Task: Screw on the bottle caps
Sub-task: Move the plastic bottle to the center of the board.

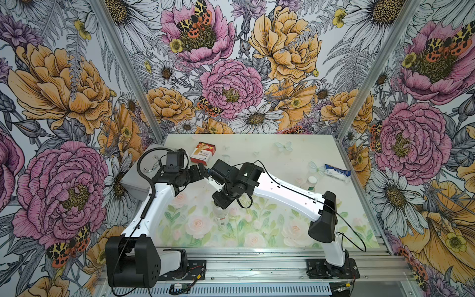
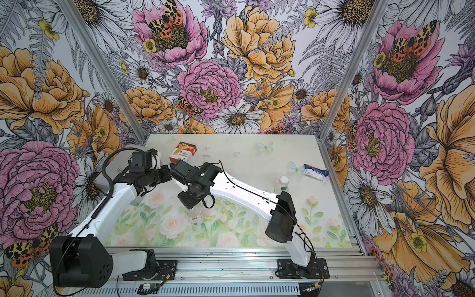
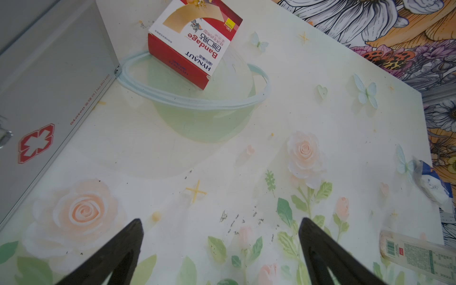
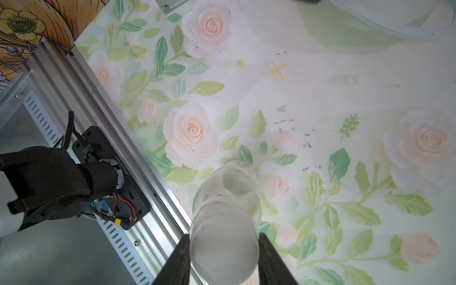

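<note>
**A:** Where is the cap at this point?

**B:** In the right gripper (image 4: 224,237). Its jaws are drawn in narrow and pinch the white cap (image 4: 223,256) from either side. The cap sits on the neck of the clear bottle (image 4: 230,180), the one with red on its label, which stands upright near the middle of the bench (image 1: 282,154).

**A:** And the left gripper (image 3: 220,220)?

**B:** Spread wide with nothing in it, hanging over bare bench on the far side, nearer the bandage box (image 1: 203,153) than the bottle.

**A:** So nothing steadies the bottle.

**B:** That's my worry. It looks light and I'd guess empty, so it may simply spin along with the cap. I'd bring the free gripper in to hold the body low down, below the label.

**A:** Anything about the turning itself?

**B:** Keep the cap level on the neck, press down only gently, and turn about the bottle's own axis. If it goes on tilted, the threads will cross and jam.

**A:** What about the second bottle (image 1: 311,183)?

**B:** It stands well apart, towards the right edge. It seems to have a white top on, but it's too small to tell whether that top is tight.
</note>
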